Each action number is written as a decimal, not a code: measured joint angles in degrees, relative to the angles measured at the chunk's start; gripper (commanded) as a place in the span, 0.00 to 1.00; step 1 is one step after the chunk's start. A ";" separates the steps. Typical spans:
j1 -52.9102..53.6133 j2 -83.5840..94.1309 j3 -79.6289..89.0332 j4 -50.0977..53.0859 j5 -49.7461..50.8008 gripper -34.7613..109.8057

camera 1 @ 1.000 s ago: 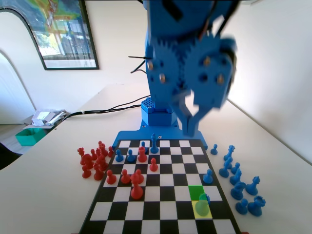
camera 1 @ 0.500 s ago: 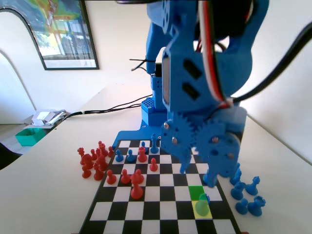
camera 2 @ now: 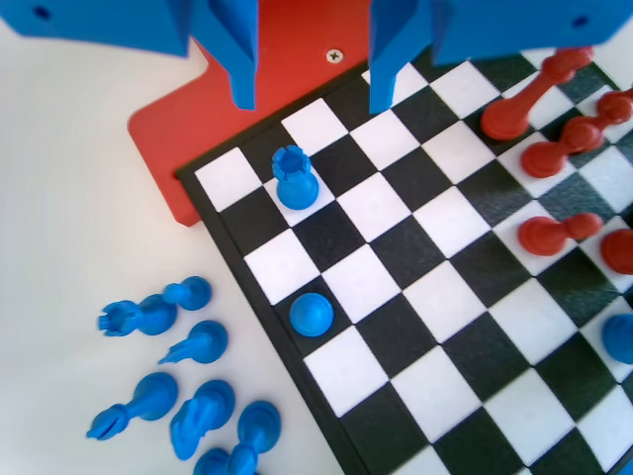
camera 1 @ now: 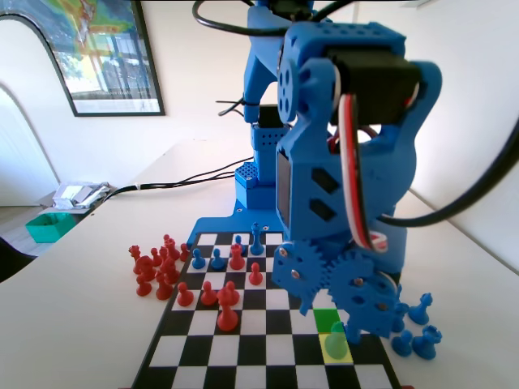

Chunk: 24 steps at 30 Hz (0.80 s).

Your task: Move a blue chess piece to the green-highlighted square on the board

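Wrist view: gripper (camera 2: pixel 309 74) jaws partly open, 2 blue plastic tips hanging apart, nothing between them, touching nothing. Below the jaws, a crowned blue rook (camera 2: pixel 294 176) stands on the board (camera 2: pixel 465 346); further below, the round-headed blue chess piece (camera 2: pixel 311 314) sits on a black edge cell. Fixed view: the rook is tinted, standing on the yellow cell, its head partly hidden behind the gripper gears; the green-highlighted square (camera 1: pixel 326 318) lies just beyond, partly covered.

Your gripper (camera 1: pixel 350 318) drops lower vs 1 s ago, now approx. over the green-highlighted square (camera 1: pixel 327 320), jaws apart.
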 measured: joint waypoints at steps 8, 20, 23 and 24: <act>-1.41 -1.93 0.00 -1.32 0.00 0.36; -2.37 -6.50 -2.29 -2.46 0.53 0.35; -2.37 -7.38 -2.55 -3.08 0.53 0.33; -2.37 -7.38 -2.55 -3.25 0.53 0.32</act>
